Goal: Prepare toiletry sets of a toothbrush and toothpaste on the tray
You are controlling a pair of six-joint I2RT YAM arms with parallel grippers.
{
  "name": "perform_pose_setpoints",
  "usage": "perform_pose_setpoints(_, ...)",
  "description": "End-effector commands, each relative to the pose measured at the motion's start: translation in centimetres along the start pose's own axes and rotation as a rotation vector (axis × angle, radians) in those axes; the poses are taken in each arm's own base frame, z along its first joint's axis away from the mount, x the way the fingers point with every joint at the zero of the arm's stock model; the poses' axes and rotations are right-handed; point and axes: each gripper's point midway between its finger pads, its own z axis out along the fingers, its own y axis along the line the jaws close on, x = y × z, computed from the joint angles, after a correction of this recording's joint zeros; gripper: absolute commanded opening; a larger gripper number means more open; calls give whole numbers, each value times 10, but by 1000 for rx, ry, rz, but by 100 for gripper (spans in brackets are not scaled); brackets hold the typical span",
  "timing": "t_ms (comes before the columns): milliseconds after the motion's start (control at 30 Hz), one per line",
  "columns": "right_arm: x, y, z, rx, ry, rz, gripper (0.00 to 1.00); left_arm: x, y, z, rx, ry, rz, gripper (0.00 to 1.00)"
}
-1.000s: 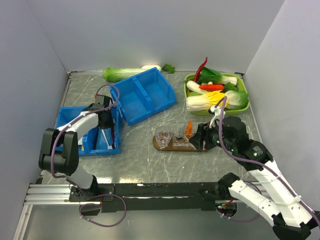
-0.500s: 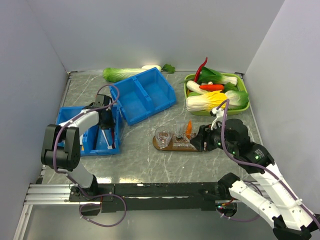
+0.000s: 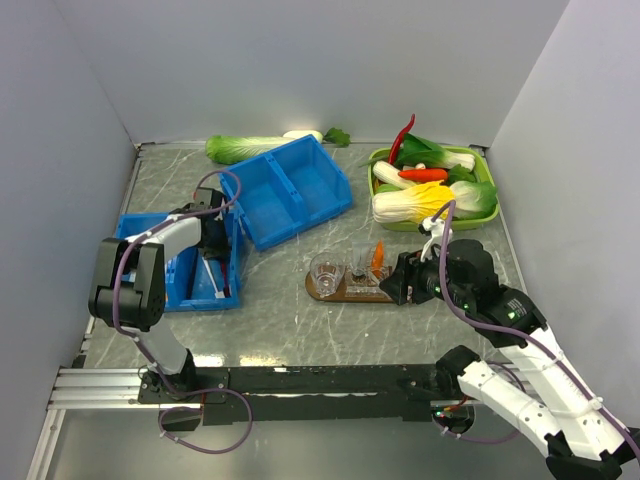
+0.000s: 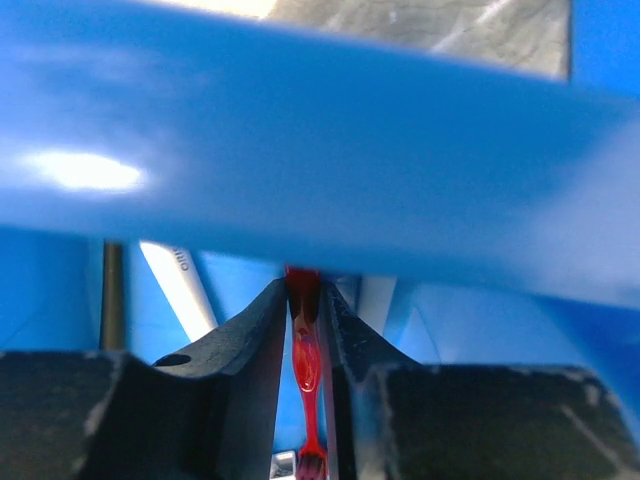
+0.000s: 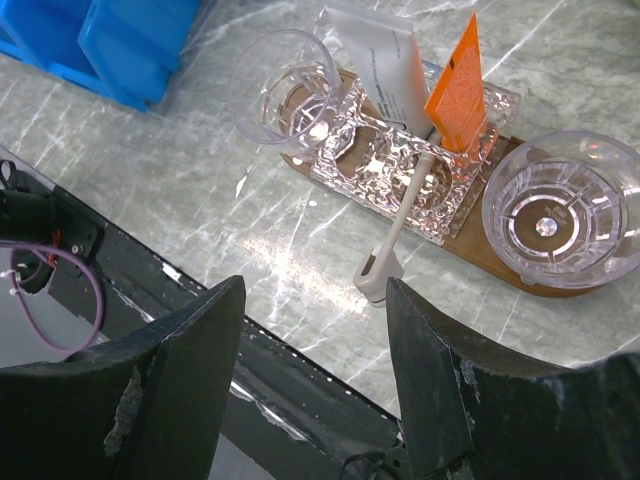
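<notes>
My left pincer (image 4: pixel 303 300) pinches the red toothbrush (image 4: pixel 308 368) in the blue bin (image 3: pixel 175 268), my right pincer (image 5: pixel 312 300) hangs open, and next I should lift the brush to the tray (image 5: pixel 487 258).

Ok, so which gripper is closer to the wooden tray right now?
Right. The right gripper hovers open at the right end of the tray. The left gripper is far off to the left, down in the blue bin, jaws pinching a red toothbrush.

place: robot lab test cell | signs: plain pale-grey panel walls (image 3: pixel 300 60) boxing in a grey marble-patterned tabletop (image 3: pixel 270 320) — slotted aluminium mounting rail (image 3: pixel 100 388) along its near edge
</notes>
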Motion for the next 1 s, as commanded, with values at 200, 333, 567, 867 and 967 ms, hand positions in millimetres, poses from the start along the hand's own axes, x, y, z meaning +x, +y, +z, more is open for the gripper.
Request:
perform_pose_setpoints(200, -9, 2, -2, -8, -51, 6, 66, -3, -1, 4, -11, 21, -2, 20)
perform_pose_setpoints(333, -8, 1, -3, -5, -52, 4, 66, -1, -3, 4, 0, 32, 6, 7)
perform_pose_setpoints(567, -4, -2, -7, 7, -50, 10, 66, -13, -7, -16, 35, -44, 9, 1)
perform_pose_setpoints(867, -11, -7, -5, 47, -57, 18, 66, -42, -3, -73, 24, -289, -8, 1)
perform_pose_setpoints(967, -17, -3, -2, 33, -62, 23, 66, -48, -3, -89, 41, -349, -25, 1)
